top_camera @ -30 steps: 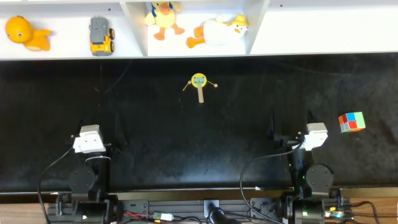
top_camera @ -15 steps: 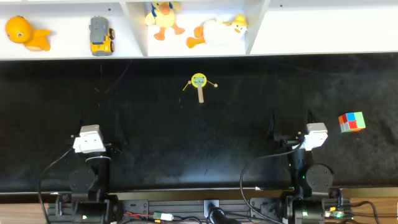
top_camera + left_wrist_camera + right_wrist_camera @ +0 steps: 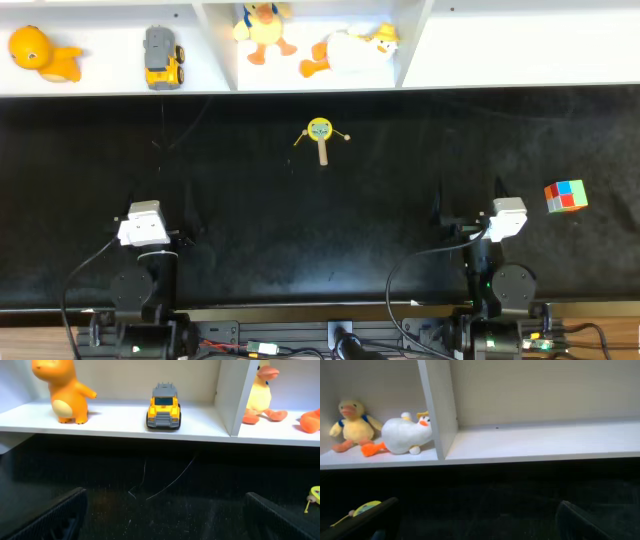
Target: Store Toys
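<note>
A small yellow rattle drum [image 3: 320,135] with a wooden handle lies on the black table [image 3: 300,230], near the shelf; its edge also peeks into the wrist views [image 3: 315,495] [image 3: 362,508]. A multicoloured cube [image 3: 565,196] sits at the table's right side, just right of my right arm. My left gripper [image 3: 160,212] [image 3: 165,525] stands open near the front left, holding nothing. My right gripper [image 3: 468,205] [image 3: 475,527] stands open near the front right, also holding nothing. Both face the shelf.
A white shelf [image 3: 520,60] with dividers runs along the far edge. It holds an orange figure [image 3: 40,52] [image 3: 65,390], a yellow truck [image 3: 162,57] [image 3: 163,406], a yellow duck [image 3: 264,28] [image 3: 351,425] and a white duck plush [image 3: 350,50] [image 3: 405,435].
</note>
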Robot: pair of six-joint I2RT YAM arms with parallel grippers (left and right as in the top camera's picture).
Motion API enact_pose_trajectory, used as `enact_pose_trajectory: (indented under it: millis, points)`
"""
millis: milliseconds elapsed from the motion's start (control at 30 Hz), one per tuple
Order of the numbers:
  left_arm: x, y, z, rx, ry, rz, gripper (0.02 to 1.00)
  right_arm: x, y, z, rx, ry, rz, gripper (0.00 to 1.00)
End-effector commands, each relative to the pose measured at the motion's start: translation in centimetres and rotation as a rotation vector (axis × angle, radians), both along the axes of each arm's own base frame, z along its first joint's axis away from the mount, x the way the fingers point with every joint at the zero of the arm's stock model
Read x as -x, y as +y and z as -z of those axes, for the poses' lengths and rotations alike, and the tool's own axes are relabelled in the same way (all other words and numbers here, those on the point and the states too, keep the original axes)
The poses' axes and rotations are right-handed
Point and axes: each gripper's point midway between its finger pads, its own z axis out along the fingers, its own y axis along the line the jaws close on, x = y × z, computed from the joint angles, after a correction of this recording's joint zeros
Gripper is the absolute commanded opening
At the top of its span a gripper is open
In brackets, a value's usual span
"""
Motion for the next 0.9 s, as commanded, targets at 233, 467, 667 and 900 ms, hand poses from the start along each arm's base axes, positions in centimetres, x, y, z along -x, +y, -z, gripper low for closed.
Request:
enact_pose_trajectory:
  millis: [233, 467, 667, 900]
  points:
    - [0.1, 0.1, -0.2, -0.023, -0.007, -0.007, 0.998, -0.1, -0.5, 0.3, 0.003, 0.018, 0.032, 0.996]
    - [0.1, 0.1, -0.2, -0.023, -0.007, -0.007, 0.998, -0.4, -0.5, -1.5, 0.002, 0.044, 0.031, 0.996]
    - [0.1, 0.1, -0.2, -0.023, -0.007, -0.007, 0.998, -0.5, -0.7, -3.9, 0.006, 0.117, 0.058, 0.996]
    - [0.1, 0.1, -0.2, -0.023, -0.007, -0.007, 0.998, -0.7, 1.0, -5.7, 0.042, 0.234, 0.034, 0.996]
